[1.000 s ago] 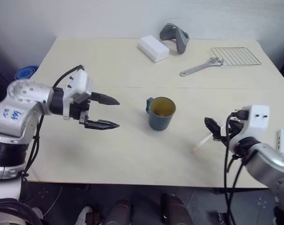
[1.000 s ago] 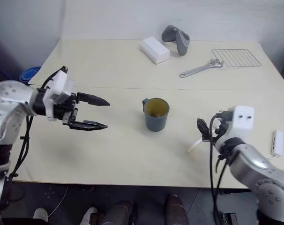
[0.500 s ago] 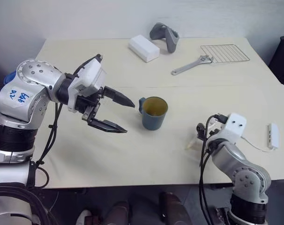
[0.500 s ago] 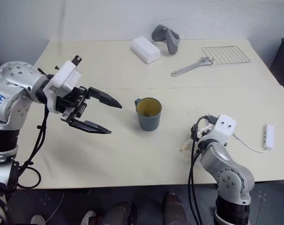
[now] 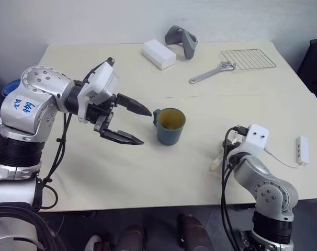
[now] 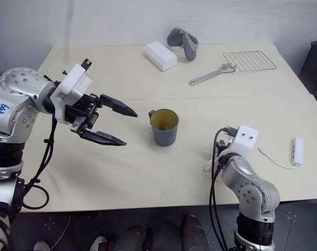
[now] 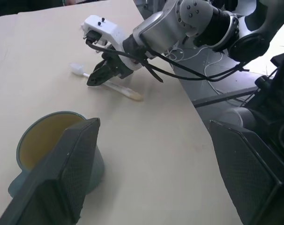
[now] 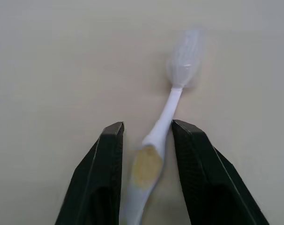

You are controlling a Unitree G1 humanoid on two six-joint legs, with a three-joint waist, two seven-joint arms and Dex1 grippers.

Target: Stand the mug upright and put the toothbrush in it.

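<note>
Thin white plastic, the toothbrush (image 8: 166,116) lies flat on the table (image 5: 148,172) right of the upright mug (image 5: 169,126); you will find it light, stiff and slippery. Your right gripper (image 8: 147,132) straddles its yellowish handle, fingers narrowed, not yet pinching; bristles point away from the gripper. Your left gripper (image 5: 136,125) gapes empty beside the mug.

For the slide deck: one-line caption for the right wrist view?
Right hand down at the tabletop, fingers closing around the handle of the toothbrush lying flat.
</note>
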